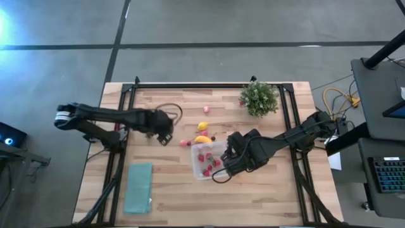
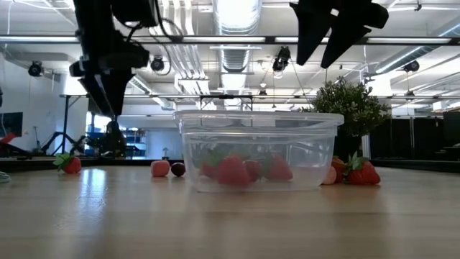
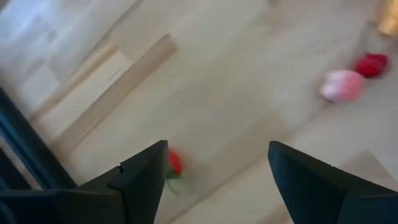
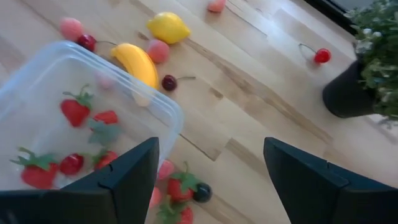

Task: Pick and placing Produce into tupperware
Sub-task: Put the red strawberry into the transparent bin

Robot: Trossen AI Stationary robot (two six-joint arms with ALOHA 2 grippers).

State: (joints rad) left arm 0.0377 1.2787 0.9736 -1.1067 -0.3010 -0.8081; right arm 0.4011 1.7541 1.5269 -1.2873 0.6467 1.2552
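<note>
A: Tupperware point(image 2: 259, 151) sits closest to the low camera, a clear rounded box near the middle of the bench point(image 1: 253, 196). Several red strawberry pieces point(image 4: 74, 112) already lie on its floor.

B: Position of the arms?

A: Right gripper point(image 4: 211, 180) hangs over the box's right-hand rim, fingers spread wide, nothing between them. Left gripper point(image 3: 217, 180) is out over the left part of the bench, also spread and empty, with one small red strawberry point(image 3: 175, 163) just beside its left finger.

B: So which step is this?

A: Mid-task, by my reading. Box is partly filled; plenty of produce is loose. Left arm looks set up for a pick of that strawberry. Right arm looks between picks.

B: What remains outside?

A: Lemon point(image 4: 168, 27) and an orange-yellow piece point(image 4: 135, 62), the latter touching the box's far wall. A pink piece point(image 3: 342, 85) with a red one point(image 3: 372, 64) just beside it. Dark cherry point(image 4: 169, 82) near the box, another red cherry point(image 4: 321, 56) near the potted plant point(image 1: 258, 98). A few more strawberries point(image 4: 181, 186) tucked against the box's right side.

B: Next move needs what?

A: Left gripper should centre over the strawberry, descend to the bench and close gently. Piece is tiny and light, likely to skid or roll if a finger nudges it first.

B: Anything else on the bench?

A: Flat teal sheet point(image 1: 138, 187) at the front left, well apart from the work.
</note>
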